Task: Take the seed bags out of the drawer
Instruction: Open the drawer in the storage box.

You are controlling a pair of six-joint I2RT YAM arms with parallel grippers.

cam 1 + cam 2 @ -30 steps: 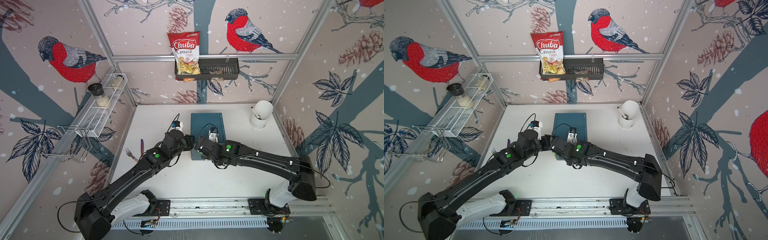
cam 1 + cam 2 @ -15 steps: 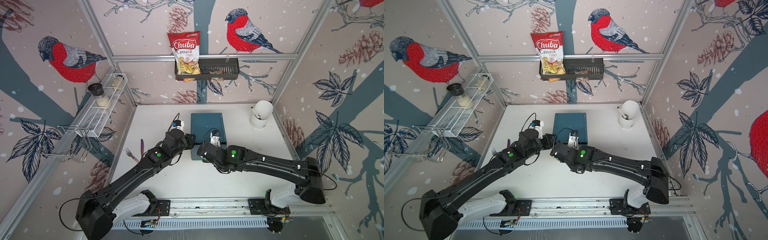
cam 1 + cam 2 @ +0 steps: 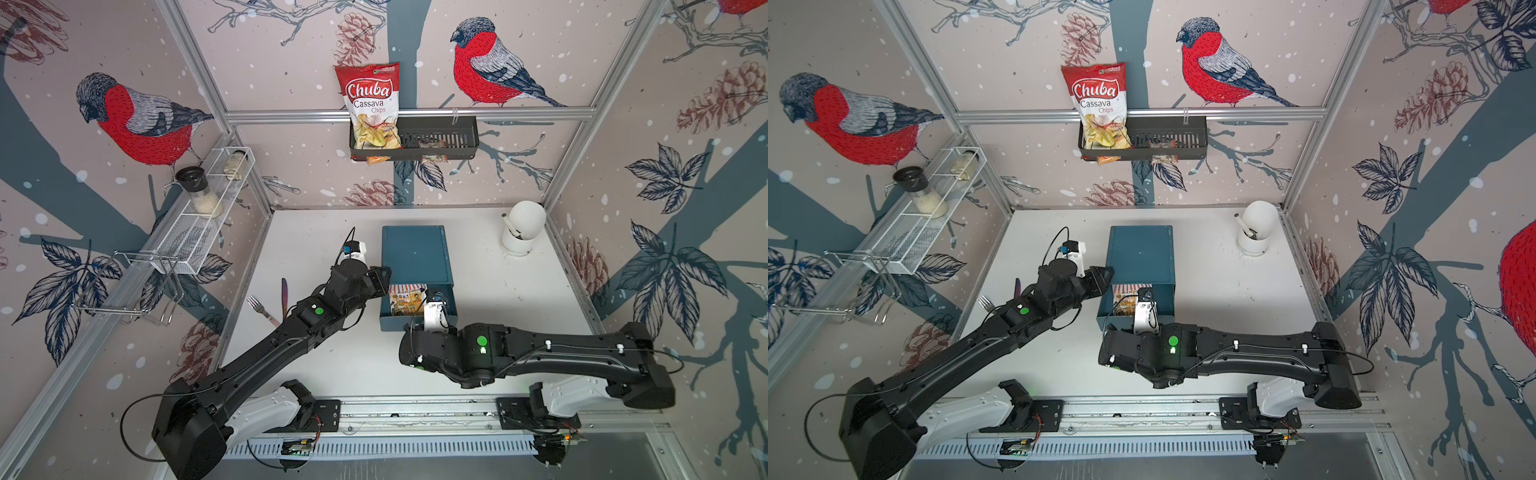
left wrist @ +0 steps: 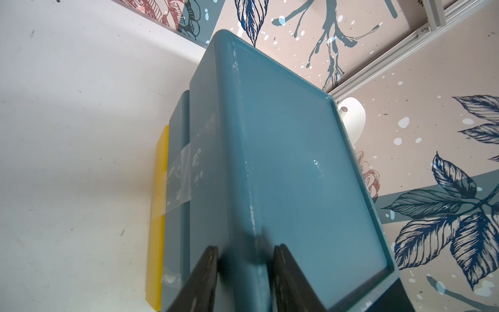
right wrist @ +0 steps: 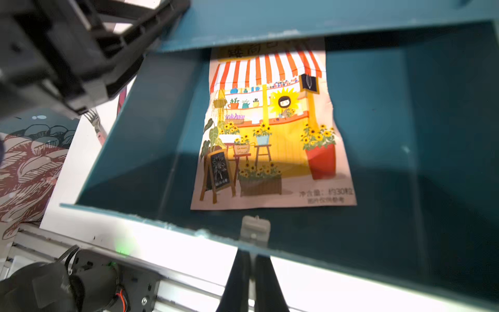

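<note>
Two black robot arms work at a teal cabinet point(image 3: 415, 253) on a white, scuffed surface point(image 3: 507, 320). Its drawer point(image 3: 392, 323) is pulled out toward the arms' base rail. In both top views a seed bag point(image 3: 405, 299) lies flat in the open drawer, partly hidden by the right arm's wrist.

The right wrist view shows it plainly. It is a glossy, slightly creased packet with an orange-and-white striped awning over a yellow flower stall, and its top end is tucked under the cabinet's lip. The same view shows the right claw point(image 5: 252, 256) pinched tight on the small grey handle point(image 5: 255, 227) on the drawer's front wall, a grip the top views hide.

The left wrist view shows the left claw point(image 4: 245, 247) clamped on the raised rim at the left side of the cabinet's smooth top. It alone shows a yellow strip point(image 4: 158, 216) along the cabinet's foot, with clear tape point(image 4: 181, 175) across strip and cabinet side.

A fork point(image 3: 259, 307) lies on the surface beside the left arm, and a rounded white holder point(image 3: 521, 228) stands in the far right corner. The walls carry red-breasted birds and pine cones within an aluminium frame. On the back wall a black slotted basket point(image 3: 436, 141) holds a red Chuba chips bag point(image 3: 372, 104). A white wire shelf point(image 3: 199, 224) on the left wall bears a black-lidded jar point(image 3: 195, 187).
</note>
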